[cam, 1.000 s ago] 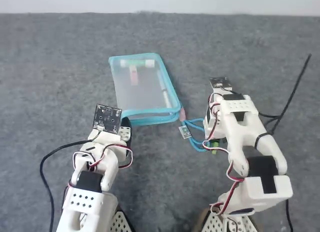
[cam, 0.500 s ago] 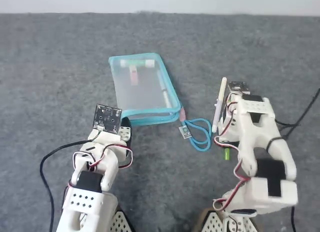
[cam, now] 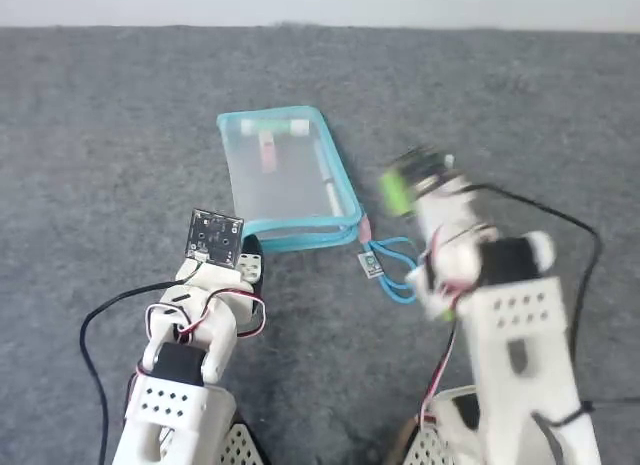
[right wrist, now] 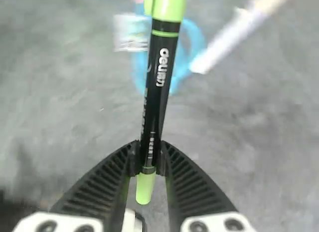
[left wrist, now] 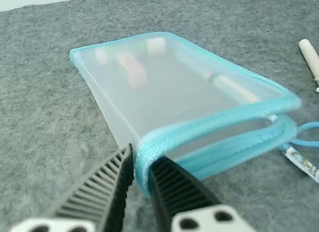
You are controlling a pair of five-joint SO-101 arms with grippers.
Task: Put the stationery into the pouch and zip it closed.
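Note:
A translucent pouch (cam: 285,180) with a teal zipper edge lies flat on the grey carpet, its open mouth toward the arms. A white pen (cam: 328,180) and a pink item (cam: 268,150) lie inside. My left gripper (left wrist: 141,162) is shut on the pouch's teal edge at its near corner (cam: 250,253). My right gripper (right wrist: 148,149) is shut on a green and black pen (right wrist: 157,92), held above the carpet to the right of the pouch mouth. Its green end (cam: 397,190) pokes out beside the right arm. Another white pen (right wrist: 239,32) lies loose on the carpet (left wrist: 310,57).
The zipper's blue cord loop (right wrist: 174,57) with a small tag (cam: 388,265) lies on the carpet between the pouch and the right arm. Black cables trail at both arms' bases. Bare grey carpet (cam: 120,115) surrounds the pouch.
The right arm swung right, then lifted and moved left toward the pouch mouth with the green pen. The left arm and pouch stayed still.

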